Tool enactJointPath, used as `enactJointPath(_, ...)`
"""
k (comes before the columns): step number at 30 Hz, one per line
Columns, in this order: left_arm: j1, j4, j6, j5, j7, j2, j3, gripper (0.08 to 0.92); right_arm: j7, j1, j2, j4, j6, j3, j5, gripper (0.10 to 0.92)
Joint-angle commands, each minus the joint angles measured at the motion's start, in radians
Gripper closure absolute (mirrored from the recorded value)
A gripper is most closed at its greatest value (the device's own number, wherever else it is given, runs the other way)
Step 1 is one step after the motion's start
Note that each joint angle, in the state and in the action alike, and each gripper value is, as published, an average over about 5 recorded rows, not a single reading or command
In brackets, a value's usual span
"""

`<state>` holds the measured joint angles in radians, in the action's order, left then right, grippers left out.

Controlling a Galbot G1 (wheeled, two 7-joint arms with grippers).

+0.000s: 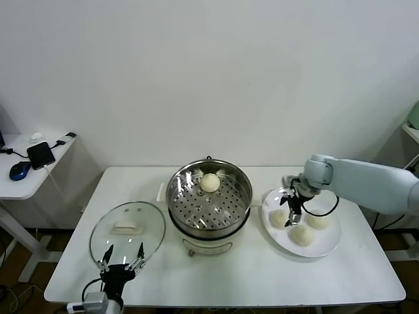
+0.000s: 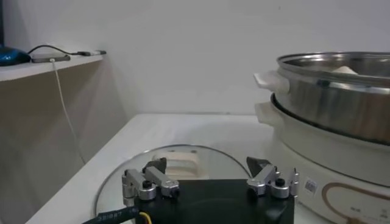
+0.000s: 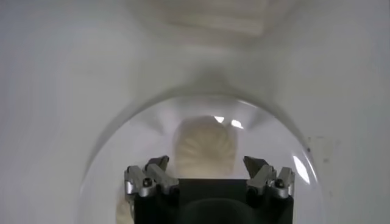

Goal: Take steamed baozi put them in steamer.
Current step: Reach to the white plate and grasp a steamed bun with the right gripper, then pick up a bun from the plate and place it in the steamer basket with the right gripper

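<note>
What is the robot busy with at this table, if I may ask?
It is moving baozi from a white plate into the steamer. One bun already lies on the perforated tray. The right gripper is open over one of three buns on the plate. The left gripper waits open by the glass lid.

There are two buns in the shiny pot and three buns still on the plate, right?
Not quite. The head view shows only one bun in the shiny pot, at its far side. The rest is right: three buns still sit on the plate.
</note>
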<state>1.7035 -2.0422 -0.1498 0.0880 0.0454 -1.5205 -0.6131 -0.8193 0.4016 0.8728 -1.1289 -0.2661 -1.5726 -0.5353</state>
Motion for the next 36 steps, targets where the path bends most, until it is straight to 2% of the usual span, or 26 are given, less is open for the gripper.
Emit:
enactJointPath(1, 0.005, 0.001, 0.005, 0.0, 0.0, 0.003, 0.0, 0.177, 0.03, -0.055, 0.026, 0.034, -0.038, 0.03, 0.012, 0.203)
enactJointPath(7, 0.004, -0.003, 0.005, 0.001, 0.0, 0.004, 0.0, 0.177, 0.033, -0.067, 0.04, 0.067, -0.037, 0.055, 0.035, 0.214)
enactJointPath(15, 0.013, -0.012, 0.005, 0.001, 0.001, 0.006, -0.001, 0.177, -0.004, -0.028, 0.024, 0.024, -0.034, 0.042, 0.032, 0.336)
enactJointPath(18, 0.014, -0.019, 0.002, 0.001, 0.001, 0.006, 0.0, 0.177, -0.026, 0.02, 0.006, -0.012, -0.028, 0.026, 0.016, 0.359)
enactJointPath(25, 0.018, -0.043, -0.005, 0.003, 0.001, 0.009, 0.004, 0.177, -0.202, 0.347, 0.025, 0.001, 0.079, -0.115, -0.027, 0.376)
enactJointPath(31, 0.025, -0.062, -0.009, 0.003, -0.001, 0.015, 0.013, 0.177, -0.302, 0.666, 0.109, -0.021, 0.118, -0.216, -0.201, 0.38)
enactJointPath(36, 0.028, -0.074, -0.006, 0.003, -0.001, 0.018, 0.023, 0.177, -0.174, 0.795, 0.188, -0.224, -0.021, -0.202, -0.458, 0.38)
